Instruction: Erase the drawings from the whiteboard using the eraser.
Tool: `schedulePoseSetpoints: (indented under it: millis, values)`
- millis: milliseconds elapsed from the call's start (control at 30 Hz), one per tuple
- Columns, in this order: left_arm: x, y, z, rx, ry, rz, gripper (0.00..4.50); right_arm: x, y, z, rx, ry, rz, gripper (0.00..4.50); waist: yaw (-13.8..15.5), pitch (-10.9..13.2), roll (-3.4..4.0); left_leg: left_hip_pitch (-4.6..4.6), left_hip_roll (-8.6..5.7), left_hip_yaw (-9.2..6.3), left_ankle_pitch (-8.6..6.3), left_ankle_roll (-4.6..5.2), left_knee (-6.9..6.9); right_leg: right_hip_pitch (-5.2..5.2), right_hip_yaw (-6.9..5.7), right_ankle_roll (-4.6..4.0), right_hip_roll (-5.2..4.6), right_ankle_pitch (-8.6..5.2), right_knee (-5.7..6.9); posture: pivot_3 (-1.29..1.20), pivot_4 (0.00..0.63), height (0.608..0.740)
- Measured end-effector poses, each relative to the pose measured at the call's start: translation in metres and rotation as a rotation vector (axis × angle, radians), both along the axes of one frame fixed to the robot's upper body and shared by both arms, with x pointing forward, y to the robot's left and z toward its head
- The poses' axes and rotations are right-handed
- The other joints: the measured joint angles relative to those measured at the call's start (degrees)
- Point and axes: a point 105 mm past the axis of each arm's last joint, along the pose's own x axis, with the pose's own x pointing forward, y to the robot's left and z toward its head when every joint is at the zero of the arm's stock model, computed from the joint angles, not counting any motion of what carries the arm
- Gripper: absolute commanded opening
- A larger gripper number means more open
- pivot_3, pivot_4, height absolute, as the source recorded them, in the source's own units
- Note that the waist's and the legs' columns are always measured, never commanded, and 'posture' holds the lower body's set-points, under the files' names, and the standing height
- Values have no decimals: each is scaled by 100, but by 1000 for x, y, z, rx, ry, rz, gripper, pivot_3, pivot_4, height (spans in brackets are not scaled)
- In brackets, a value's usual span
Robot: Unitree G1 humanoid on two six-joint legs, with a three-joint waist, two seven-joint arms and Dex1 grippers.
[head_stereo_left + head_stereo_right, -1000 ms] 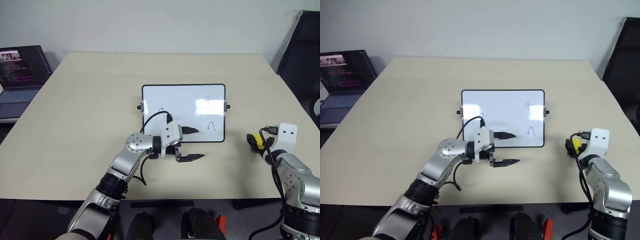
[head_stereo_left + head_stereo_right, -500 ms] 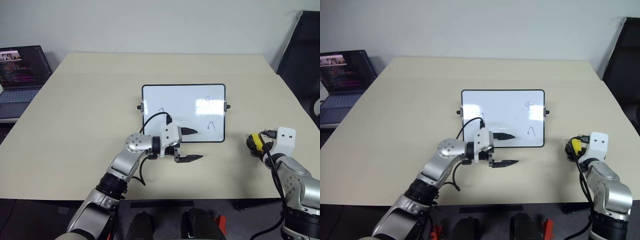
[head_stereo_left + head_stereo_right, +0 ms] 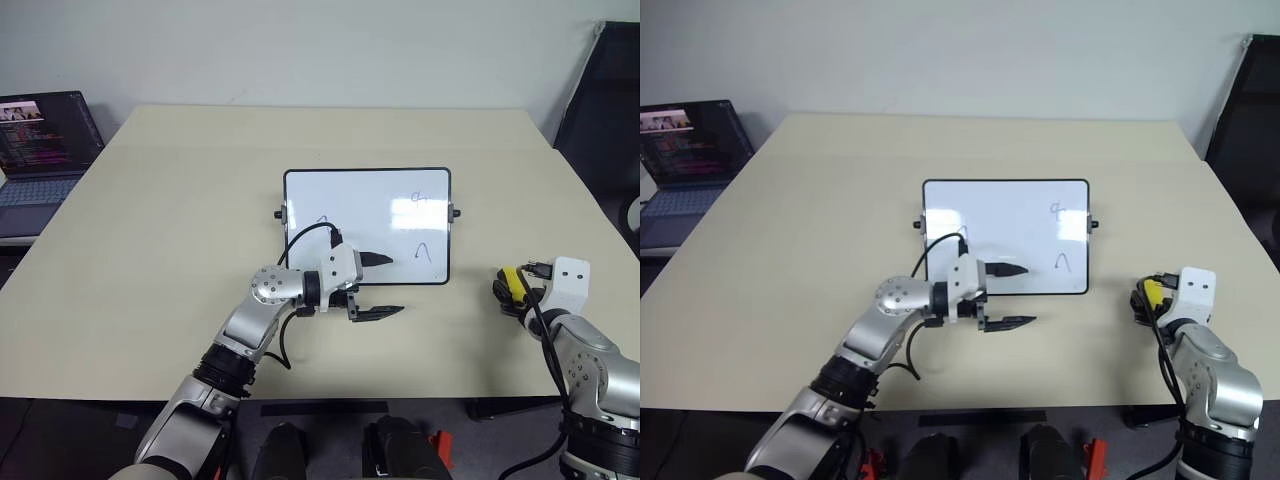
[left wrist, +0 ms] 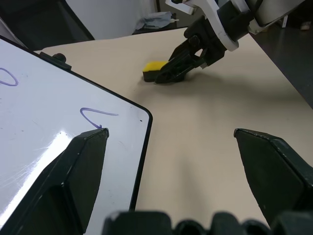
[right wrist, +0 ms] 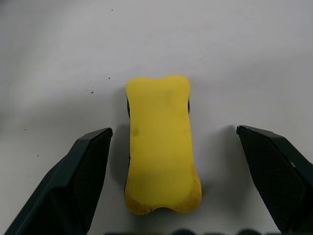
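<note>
Eraser lies between the spread fingers of the right gripper, at the table's near right.

The table (image 3: 150,200) carries the whiteboard (image 3: 367,205) at centre, its drawings (image 3: 423,250) unerased; the left gripper (image 3: 385,288) hangs open over the board's near edge. Well right of the board, the right gripper (image 5: 173,181) straddles the ungrasped eraser (image 5: 160,142), whose long axis runs along the fingers.

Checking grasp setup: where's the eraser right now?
The eraser lies flat on the table, right of the whiteboard, between the open right gripper's fingers, ungrasped.
</note>
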Motion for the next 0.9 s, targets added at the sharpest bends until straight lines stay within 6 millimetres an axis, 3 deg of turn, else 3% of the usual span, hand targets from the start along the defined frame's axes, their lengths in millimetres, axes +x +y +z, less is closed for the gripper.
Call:
schedulePoseSetpoints:
  millis: [300,433,567,633,900]
  values:
    - [0,0,0,0,0,0,4500,2,-3,6,-3,-20,-20,4303,0,0,0,0,0,0,0,0,0,0,0,0,0,0,0,0,150,740]
    - [0,0,-1,7,-4,2,4500,2,-3,6,-1,-21,-20,3439,0,0,0,0,0,0,0,0,0,0,0,0,0,0,1,0,150,740]
    - [0,0,-1,8,-8,1,4500,3,-1,7,24,-30,-14,1994,0,0,0,0,0,0,0,0,0,0,0,0,0,0,2,0,150,740]
    - [0,0,0,7,-12,0,4500,5,0,8,26,-36,-13,1994,0,0,0,0,0,0,0,0,1,0,0,0,0,0,2,0,150,740]
    - [0,0,-1,5,-14,0,4500,8,1,15,60,-63,-20,19,-2,0,0,1,0,0,0,0,1,0,0,1,0,0,3,0,150,740]
